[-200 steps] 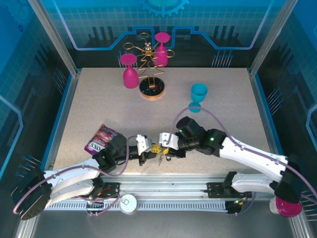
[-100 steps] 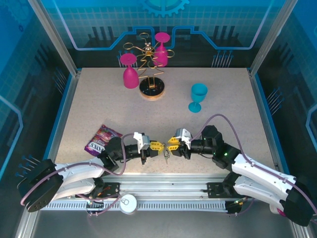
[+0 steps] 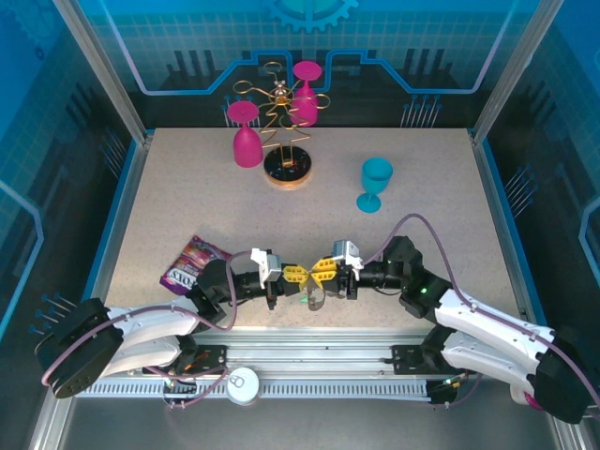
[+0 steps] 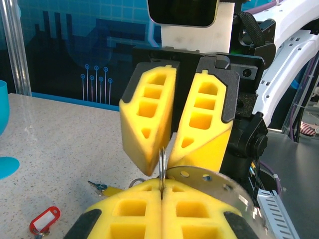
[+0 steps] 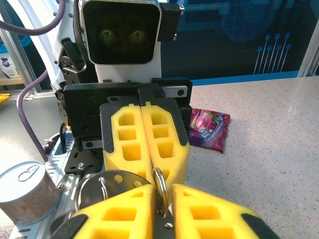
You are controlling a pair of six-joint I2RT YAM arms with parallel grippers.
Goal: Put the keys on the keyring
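My left gripper (image 3: 292, 274) (image 4: 162, 191) is shut on a small split ring of the keyring (image 4: 214, 180), a grey curved metal plate with holes that hangs beside my fingers (image 3: 315, 297). My right gripper (image 3: 323, 270) (image 5: 162, 199) faces it tip to tip, open by a narrow gap with the same ring (image 5: 160, 185) standing in that gap. The keyring plate (image 5: 107, 180) shows left of my right fingers. Above the table in the left wrist view a red-headed key (image 4: 44, 221) and a yellow-headed key (image 4: 107, 189) hang from the keyring.
A purple snack packet (image 3: 192, 262) (image 5: 209, 128) lies left of the left arm. A blue cup (image 3: 375, 183) stands at mid right, pink glasses on a gold rack (image 3: 281, 122) at the back. A tin can (image 5: 25, 191) sits off the table's front edge.
The right gripper rose, turned and closed somewhat, staying tip to tip with the left gripper. The left gripper rose and turned slightly.
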